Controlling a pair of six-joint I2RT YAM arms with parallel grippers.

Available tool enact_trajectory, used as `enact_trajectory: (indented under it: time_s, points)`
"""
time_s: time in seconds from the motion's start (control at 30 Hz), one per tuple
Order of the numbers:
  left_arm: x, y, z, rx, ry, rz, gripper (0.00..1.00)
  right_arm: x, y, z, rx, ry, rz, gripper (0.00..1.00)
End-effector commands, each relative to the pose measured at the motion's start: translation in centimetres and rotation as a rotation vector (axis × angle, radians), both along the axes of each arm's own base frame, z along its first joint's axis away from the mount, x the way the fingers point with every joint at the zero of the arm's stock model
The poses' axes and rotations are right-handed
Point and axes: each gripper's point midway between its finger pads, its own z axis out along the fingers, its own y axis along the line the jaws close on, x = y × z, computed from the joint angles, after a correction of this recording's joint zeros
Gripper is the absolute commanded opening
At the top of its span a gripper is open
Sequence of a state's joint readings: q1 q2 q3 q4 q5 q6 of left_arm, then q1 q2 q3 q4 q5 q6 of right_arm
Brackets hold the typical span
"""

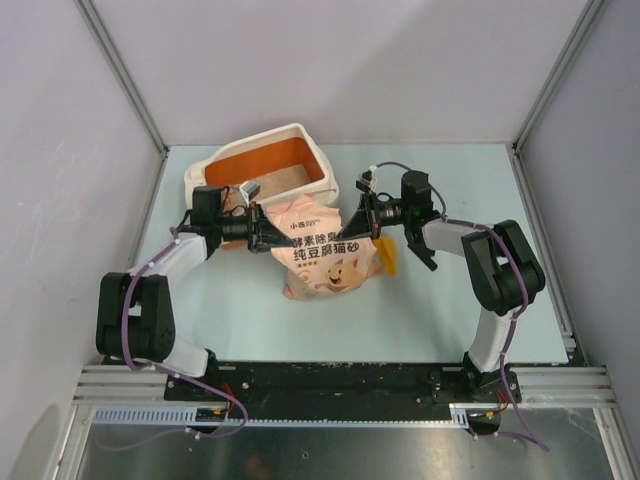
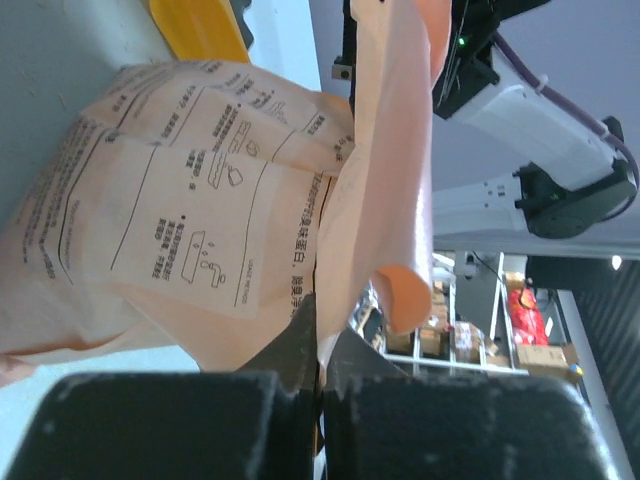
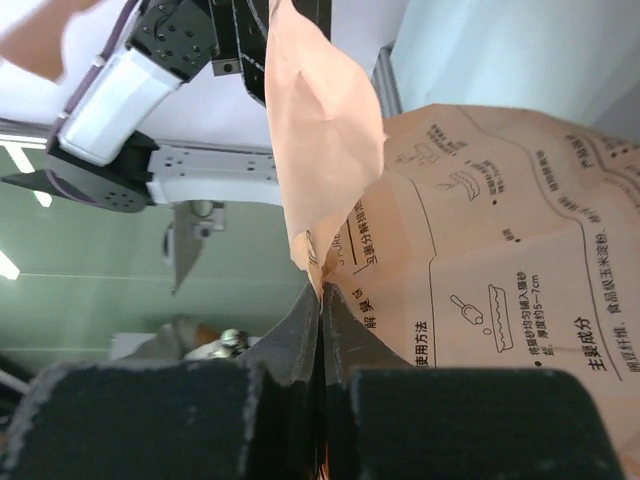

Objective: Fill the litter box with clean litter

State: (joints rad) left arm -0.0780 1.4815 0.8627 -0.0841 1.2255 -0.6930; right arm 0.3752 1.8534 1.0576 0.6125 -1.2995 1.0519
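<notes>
Step in hand looks like getting the bag (image 1: 325, 255) up to pour. It sits just on the near side of the litter box (image 1: 292, 129). Left gripper (image 1: 266, 232) and right gripper (image 1: 358, 220) are each pinched flat on one side of the bag, below its top edge. Only a thin strip of clean litter (image 1: 285, 178) lies inside the litter box, so next it needs lifting and tipping over the rim. Wrist views show the pinches up close, but only the top view shows the litter box.
</notes>
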Motion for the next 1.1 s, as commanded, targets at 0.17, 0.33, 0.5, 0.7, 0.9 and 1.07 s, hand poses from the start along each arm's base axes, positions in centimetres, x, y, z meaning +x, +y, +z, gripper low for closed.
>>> enact_trajectory:
  time_s: [0.17,0.33,0.5,0.7,0.9,1.07]
  points:
    - [-0.7,0.6,0.4,-0.025,0.087,0.01,0.0,-4.2,-1.8,4.9,-0.005,0.229,0.22,0.0]
    - [0.7,1.2,2.1,0.014,-0.067,0.032,0.34,-3.9,-1.7,5.0,-0.006,0.227,0.218,0.0]
    - [3.0,3.2,6.9,0.209,-0.474,0.089,0.46,-3.4,-1.5,4.2,-0.019,0.271,0.212,0.0]
    - [4.6,6.6,11.1,0.567,-0.944,0.181,0.56,-3.3,-1.3,3.6,-0.024,0.278,0.209,0.0]
    - [0.3,0.2,15.1,0.529,-1.419,-0.111,0.68,-3.2,-1.3,3.6,-0.023,0.275,0.209,0.0]
    - [-1.5,-3.8,11.3,0.517,-1.491,-0.362,0.73,-3.2,-1.5,4.1,-0.016,0.252,0.203,0.0]
